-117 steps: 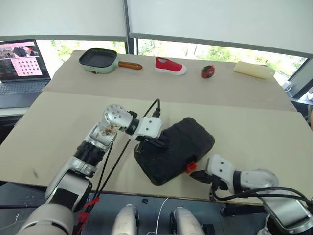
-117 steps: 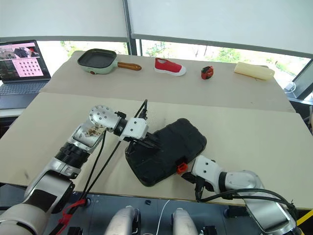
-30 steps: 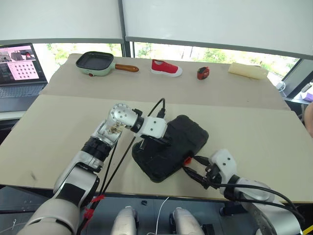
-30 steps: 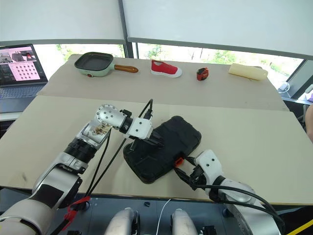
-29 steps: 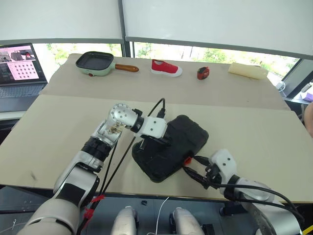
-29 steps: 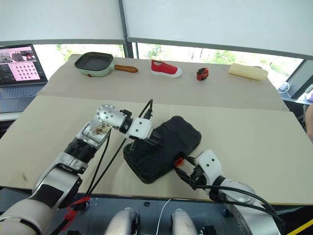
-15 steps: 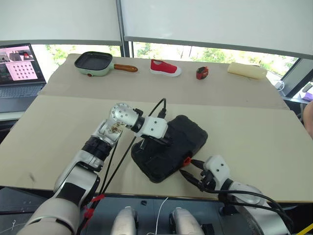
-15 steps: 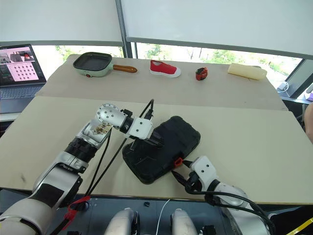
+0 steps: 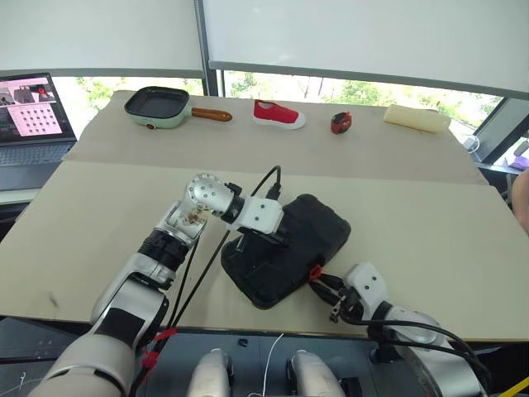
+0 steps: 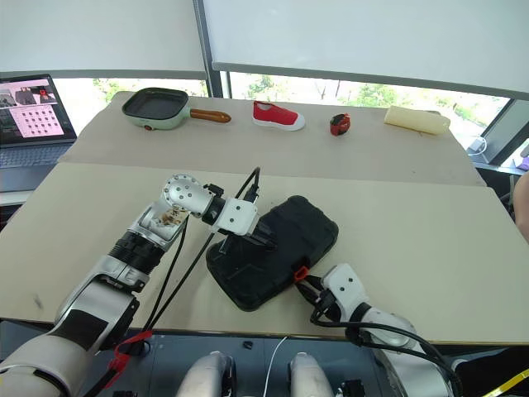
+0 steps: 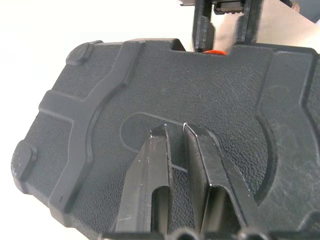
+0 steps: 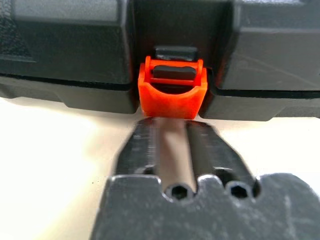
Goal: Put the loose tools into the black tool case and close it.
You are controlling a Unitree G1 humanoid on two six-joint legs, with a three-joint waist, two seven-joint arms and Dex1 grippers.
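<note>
Closed case (image 9: 285,258) lies on the counter (image 9: 430,215), long axis running 1 to 7 o'clock, orange latch (image 9: 315,270) at its 4 o'clock edge. Shell: black textured plastic, rounded, ribbed. Left pincer (image 11: 174,131), clenched, presses the lid; right pincer (image 12: 168,125), clenched, tips at the latch, seen close by the right wrist view.

The right gripper (image 12: 171,131), fingers drawn close together with only a narrow gap, points at the small orange latch (image 12: 172,89) (tips just under its lower edge) on the front seam of the black tool case (image 12: 65,47), lying shut on the pale tabletop (image 12: 55,165).
</note>
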